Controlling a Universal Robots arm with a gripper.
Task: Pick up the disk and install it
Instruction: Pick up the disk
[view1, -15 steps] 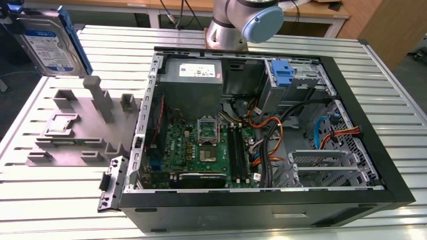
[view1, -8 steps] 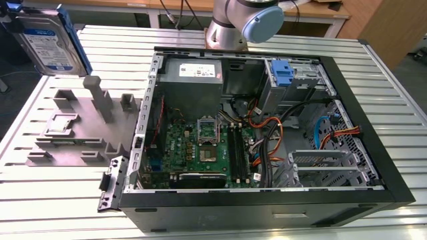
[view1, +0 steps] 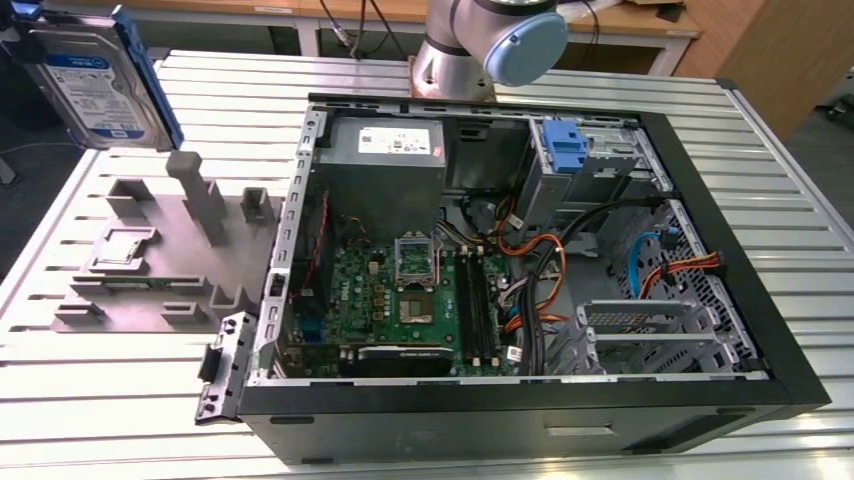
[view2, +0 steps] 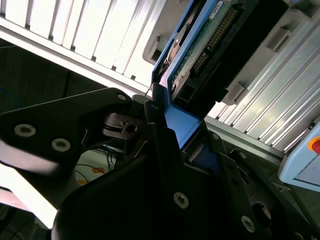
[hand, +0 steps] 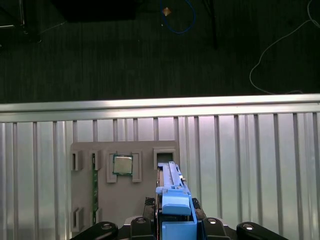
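The disk (view1: 87, 75), a silver drive with a white-and-blue label in a blue plastic carrier, hangs on edge in the air at the exterior view's far left, above the grey fixture tray (view1: 147, 260). In both wrist views my gripper (hand: 175, 229) is shut on the carrier's blue end (view2: 181, 122), with a black finger (view2: 159, 140) pressed against each side. The disk's connector edge and circuit board (view2: 210, 45) point away from the gripper. Below it, the tray's drive slot (hand: 164, 157) stands vacant.
The open computer case (view1: 534, 400) lies on the slatted metal table (view1: 120, 400), with a motherboard (view1: 400, 290), a power supply (view1: 387, 145) and a drive bay with a fixed blue bracket (view1: 567, 150). The tray holds a processor (hand: 122, 164) and a memory stick (hand: 94, 182).
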